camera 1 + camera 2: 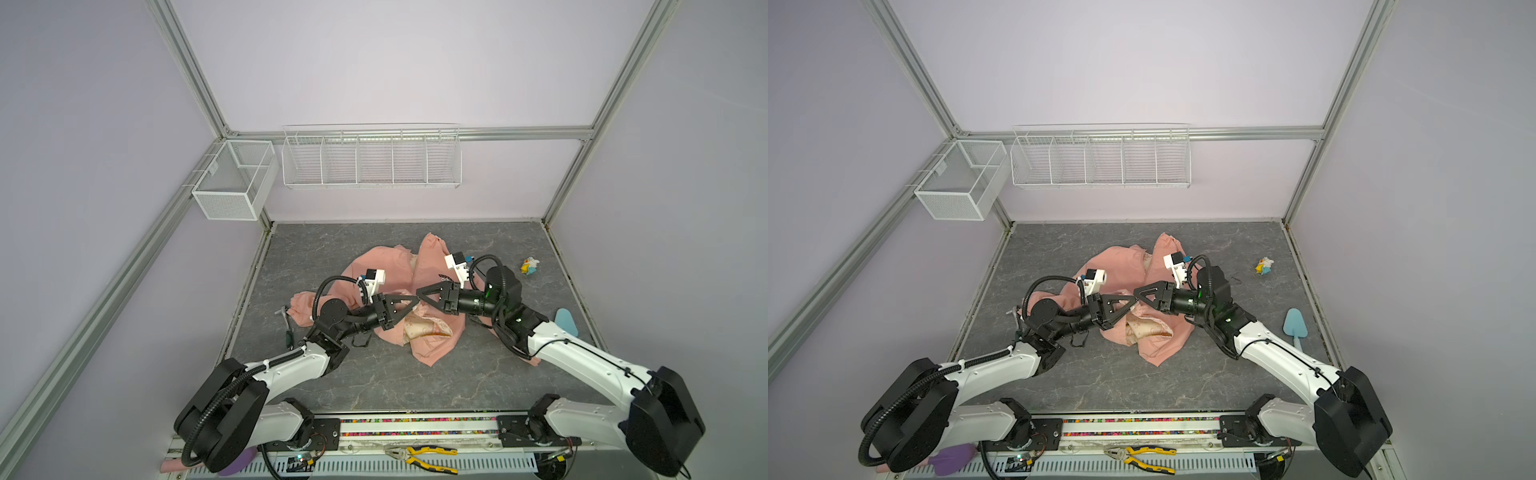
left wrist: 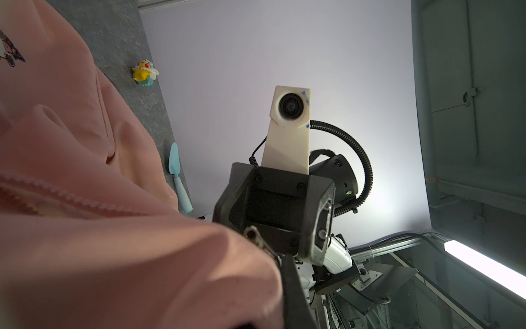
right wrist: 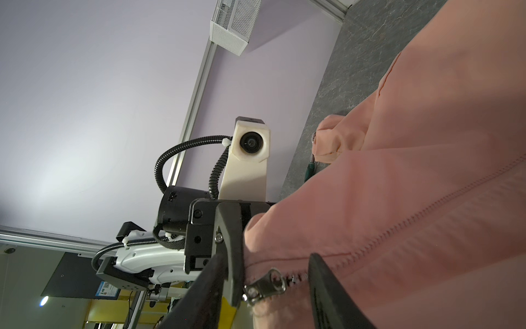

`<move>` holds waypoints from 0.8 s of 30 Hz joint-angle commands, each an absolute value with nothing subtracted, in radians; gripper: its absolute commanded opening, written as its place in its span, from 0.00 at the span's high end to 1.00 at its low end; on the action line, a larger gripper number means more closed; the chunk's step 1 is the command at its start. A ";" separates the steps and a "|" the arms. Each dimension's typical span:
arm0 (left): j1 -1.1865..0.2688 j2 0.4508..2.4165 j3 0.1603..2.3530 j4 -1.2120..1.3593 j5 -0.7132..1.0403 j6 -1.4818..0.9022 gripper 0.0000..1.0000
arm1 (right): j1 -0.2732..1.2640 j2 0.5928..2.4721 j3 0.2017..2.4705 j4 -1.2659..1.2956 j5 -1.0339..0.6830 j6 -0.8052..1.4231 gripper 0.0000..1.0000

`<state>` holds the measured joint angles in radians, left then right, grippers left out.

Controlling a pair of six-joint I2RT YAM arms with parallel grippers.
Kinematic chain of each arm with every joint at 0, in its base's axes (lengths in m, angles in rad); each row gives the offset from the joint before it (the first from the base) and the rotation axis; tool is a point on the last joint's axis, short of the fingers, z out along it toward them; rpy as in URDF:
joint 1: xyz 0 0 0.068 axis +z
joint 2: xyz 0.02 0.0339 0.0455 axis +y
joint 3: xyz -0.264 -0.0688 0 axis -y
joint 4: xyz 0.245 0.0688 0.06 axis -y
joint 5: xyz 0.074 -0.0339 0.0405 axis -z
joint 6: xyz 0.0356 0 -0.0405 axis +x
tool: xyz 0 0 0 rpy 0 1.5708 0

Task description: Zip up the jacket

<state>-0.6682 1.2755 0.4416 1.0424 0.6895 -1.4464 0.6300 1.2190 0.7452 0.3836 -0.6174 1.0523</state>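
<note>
I'm keeping no gap in my L gripper [image 1: 414, 300]: it's pinching a raised fold of the salmon-pink jacket [image 1: 374, 270], and in the L wrist view the fabric is draping over my L finger. My R gripper [image 1: 421, 294] is pointing tip-to-tip at the L one, above the middle of the jacket in both top views. The R jaws are standing apart. In the R wrist view the metal zipper slider [image 3: 266, 286] is hanging btw them, just beside the L gripper's tip, and I can't tell if either R finger is touching it. The zipper teeth [image 3: 398, 228] are running away from the slider across the pink fabric.

The jacket is lying crumpled mid-table [image 1: 415, 386], w/ cream lining [image 1: 428, 328] showing on the near side and a sleeve [image 1: 301, 305] spreading toward the table's left edge. A small hand tool [image 1: 286, 322] is lying just beside that sleeve.

Off to the R, well apart from the jacket, a yellow duck toy [image 1: 530, 265] and a light-blue scoop [image 1: 566, 321] are sitting on the table. Yellow-handled pliers [image 1: 424, 457] are lying at the front, below the arm bases.
</note>
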 commanded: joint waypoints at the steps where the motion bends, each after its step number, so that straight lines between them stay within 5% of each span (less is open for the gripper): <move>1: -0.671 1.273 0.471 1.097 0.707 -1.462 1.00 | 0.640 1.233 0.739 0.458 -0.615 1.089 0.51; 24: -0.671 1.289 0.471 1.107 0.698 -1.472 1.00 | 0.643 1.169 0.726 0.388 -0.585 1.062 0.70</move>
